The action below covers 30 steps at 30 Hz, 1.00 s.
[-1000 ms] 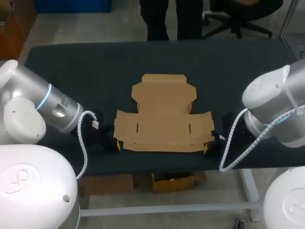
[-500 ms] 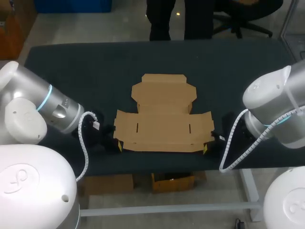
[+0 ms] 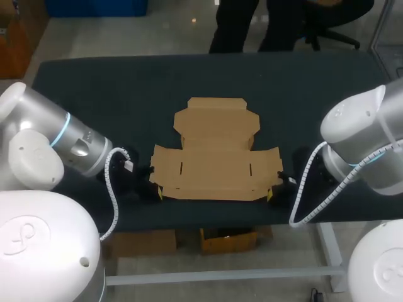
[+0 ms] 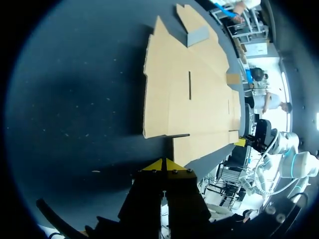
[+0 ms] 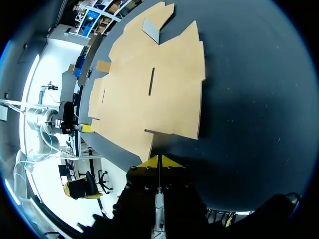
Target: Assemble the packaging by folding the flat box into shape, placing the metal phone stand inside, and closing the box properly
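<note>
Both jaws, clenched empty, sit low at the near corners of the box (image 3: 216,157), probably to pry its edge up.

The table (image 3: 94,82) is wide and dark. Its top is flat, with tiny pale specks on it.

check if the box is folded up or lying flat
Spread flat: the box lies unfolded on the table, no walls formed.
</note>
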Each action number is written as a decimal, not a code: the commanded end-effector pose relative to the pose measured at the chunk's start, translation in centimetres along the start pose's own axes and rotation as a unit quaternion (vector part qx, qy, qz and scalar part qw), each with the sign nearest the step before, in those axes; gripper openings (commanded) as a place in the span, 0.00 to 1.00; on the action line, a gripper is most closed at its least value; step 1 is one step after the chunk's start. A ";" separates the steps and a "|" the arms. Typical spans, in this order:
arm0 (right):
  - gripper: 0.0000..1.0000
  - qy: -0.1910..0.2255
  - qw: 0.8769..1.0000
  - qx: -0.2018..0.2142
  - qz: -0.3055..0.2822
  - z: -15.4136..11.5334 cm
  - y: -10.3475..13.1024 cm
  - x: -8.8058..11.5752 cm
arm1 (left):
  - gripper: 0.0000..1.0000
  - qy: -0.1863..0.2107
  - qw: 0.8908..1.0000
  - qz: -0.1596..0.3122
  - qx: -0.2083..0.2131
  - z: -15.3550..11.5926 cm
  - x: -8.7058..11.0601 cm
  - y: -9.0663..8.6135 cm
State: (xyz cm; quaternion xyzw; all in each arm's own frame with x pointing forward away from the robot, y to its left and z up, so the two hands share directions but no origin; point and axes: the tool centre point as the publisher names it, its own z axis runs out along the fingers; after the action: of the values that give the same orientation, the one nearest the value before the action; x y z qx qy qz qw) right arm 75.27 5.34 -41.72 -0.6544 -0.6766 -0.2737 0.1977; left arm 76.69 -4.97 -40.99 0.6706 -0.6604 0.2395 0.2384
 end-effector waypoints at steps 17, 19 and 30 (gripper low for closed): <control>0.00 0.004 1.000 0.000 -0.007 0.0 0.3 0.6 | 0.00 -0.002 1.000 0.013 -0.010 0.6 0.7 0.3; 0.00 0.004 1.000 0.000 -0.008 0.0 0.3 0.7 | 0.00 -0.002 1.000 0.014 -0.010 0.6 0.9 0.3; 0.00 0.004 1.000 -0.002 -0.013 -0.2 0.4 1.0 | 0.00 -0.002 1.000 0.019 -0.006 0.3 1.1 0.4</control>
State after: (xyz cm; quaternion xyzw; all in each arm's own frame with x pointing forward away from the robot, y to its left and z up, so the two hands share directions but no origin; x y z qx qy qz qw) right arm 75.70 6.09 -41.02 -0.6454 -0.6835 -0.2793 0.1956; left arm 76.40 -6.03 -40.63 0.6561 -0.6748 0.2395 0.2385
